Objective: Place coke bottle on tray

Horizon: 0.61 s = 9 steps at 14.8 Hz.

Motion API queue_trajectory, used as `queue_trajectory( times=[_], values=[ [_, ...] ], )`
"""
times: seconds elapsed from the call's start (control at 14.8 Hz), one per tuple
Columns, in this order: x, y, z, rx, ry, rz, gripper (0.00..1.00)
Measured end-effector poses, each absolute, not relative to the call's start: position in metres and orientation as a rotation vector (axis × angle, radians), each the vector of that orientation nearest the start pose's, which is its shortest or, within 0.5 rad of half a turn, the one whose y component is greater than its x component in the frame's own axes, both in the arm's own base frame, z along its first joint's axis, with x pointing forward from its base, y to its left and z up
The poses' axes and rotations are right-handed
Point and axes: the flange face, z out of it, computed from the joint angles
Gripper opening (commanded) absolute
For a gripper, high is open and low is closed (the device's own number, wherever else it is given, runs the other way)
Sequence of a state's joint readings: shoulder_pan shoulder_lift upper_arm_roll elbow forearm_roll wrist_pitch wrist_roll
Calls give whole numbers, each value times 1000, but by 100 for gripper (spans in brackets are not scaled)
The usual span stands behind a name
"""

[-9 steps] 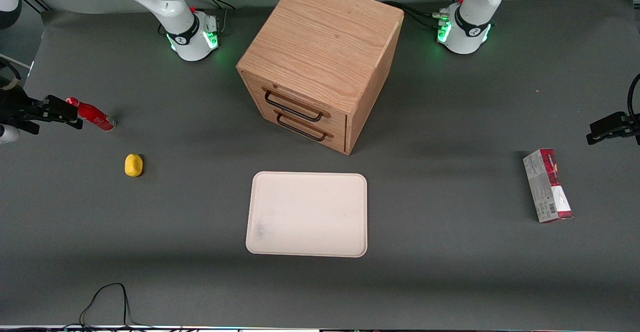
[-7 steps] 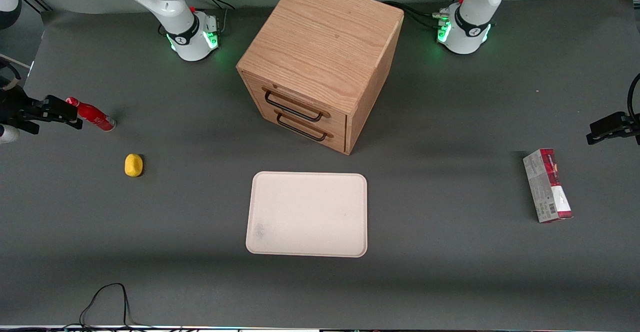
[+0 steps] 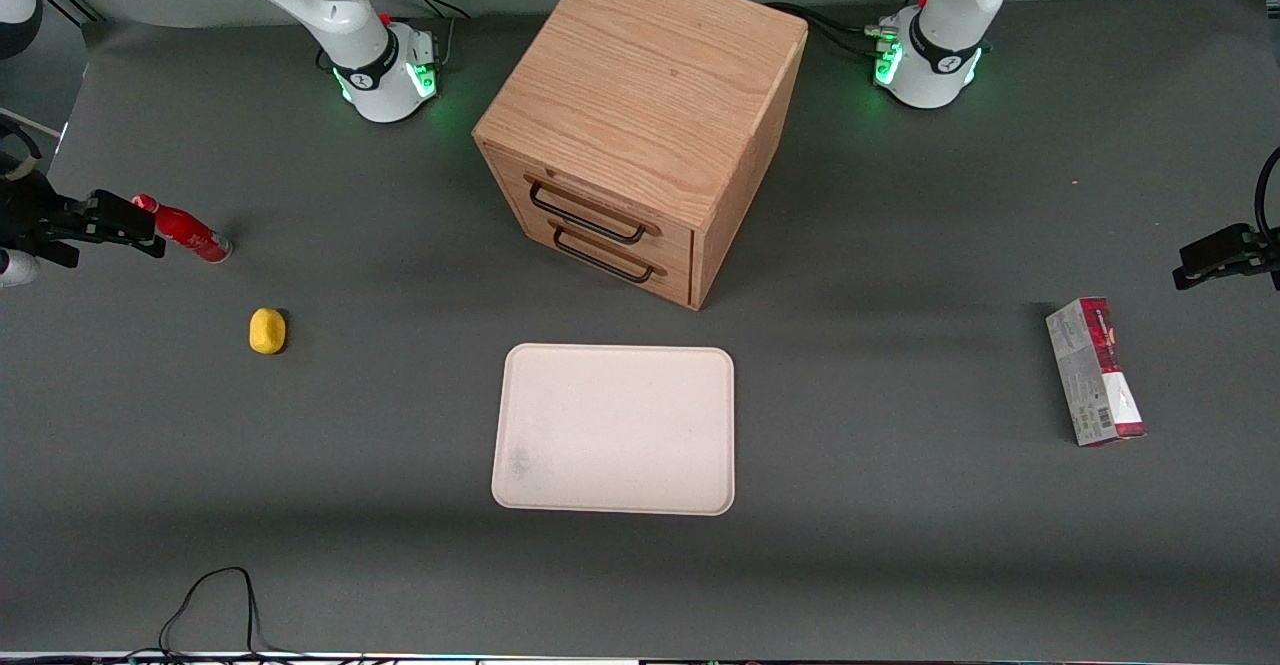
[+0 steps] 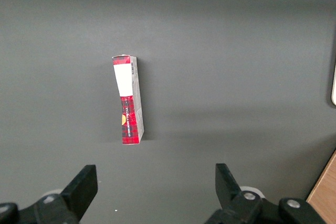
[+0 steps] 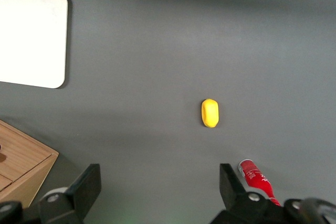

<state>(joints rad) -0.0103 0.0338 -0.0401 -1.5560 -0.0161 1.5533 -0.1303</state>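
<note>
The gripper (image 3: 150, 235) hangs over the working arm's end of the desk (image 3: 900, 565), and in the right wrist view its fingers (image 5: 86, 187) are spread wide apart with nothing between them. The coke bottle (image 3: 188, 230) lies on its side on the desk far below the fingers; in the front view the finger tip overlaps its cap end, but they do not touch. In the right wrist view the bottle (image 5: 255, 177) sits partly hidden by one finger, outside the gap, not within it. A small yellow lump (image 3: 267, 331) lies far below the fingers, nearer to the front camera than the bottle, and apart from it. The tray (image 3: 614, 429) lies flat well apart from the fingers, toward the middle of the desk, with nothing on it. A wooden drawer chest (image 3: 640, 125) stands farther from the front camera than the tray, its two dark handles facing the tray. A red-and-grey carton (image 3: 1094, 371) lies at the parked arm's end of the desk.
</note>
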Motion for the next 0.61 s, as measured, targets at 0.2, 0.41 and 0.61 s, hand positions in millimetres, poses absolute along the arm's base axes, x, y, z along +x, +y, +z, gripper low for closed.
queue_trajectory(
  times=[0.2, 0.41, 0.61],
  values=[
    [562, -30, 611, -3153, -124, 61, 100],
    [561, -30, 611, -3152, -124, 63, 100],
    [556, -41, 613, -3150, -94, 96, 100]
  ],
)
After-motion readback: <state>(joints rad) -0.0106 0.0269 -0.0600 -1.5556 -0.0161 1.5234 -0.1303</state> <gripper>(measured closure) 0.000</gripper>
